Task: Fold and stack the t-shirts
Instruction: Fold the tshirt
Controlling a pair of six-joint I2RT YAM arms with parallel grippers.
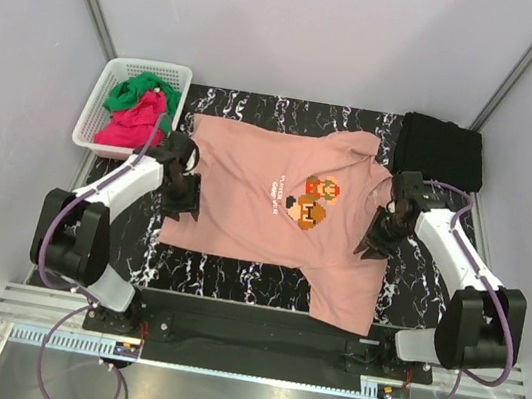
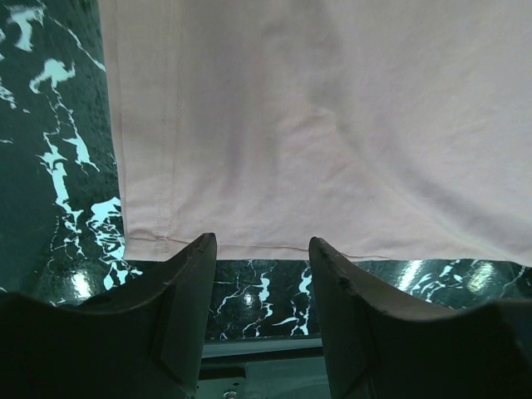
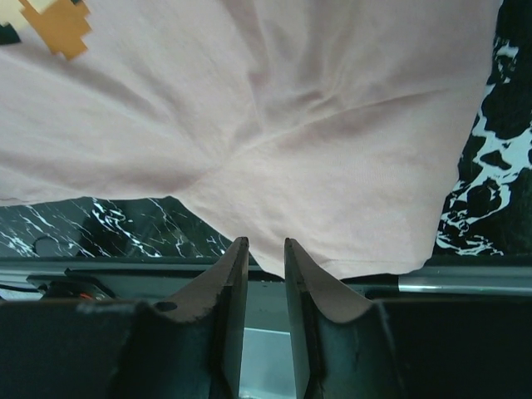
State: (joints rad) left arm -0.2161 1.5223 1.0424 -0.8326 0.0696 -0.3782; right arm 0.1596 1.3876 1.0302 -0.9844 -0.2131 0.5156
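Folding has not visibly begun on the salmon-pink t-shirt [image 1: 241, 226]: it lies spread flat and print-up on the dark marbled worktop [image 1: 260, 110], with one sleeve drooping past the worktop's near edge. The left fingers [image 1: 185, 205] hover at the shirt's hem end, standing well apart with nothing between them. The right fingers [image 1: 374, 242] sit at its collar-and-sleeve end with only a narrow gap, and the pink cloth lies flat below their tips. They have not pinched it. This looks like the grasping step before the first fold, so the next move likely calls for both sides to take firm hold of an edge. I count four t-shirts. Besides the pink one, a black t-shirt [image 1: 443, 149] lies folded beyond the collar end, while a green t-shirt [image 1: 134, 88] and a magenta-red t-shirt [image 1: 123, 128] are bundled in the single white basket [image 1: 89, 121] beyond the hem end.
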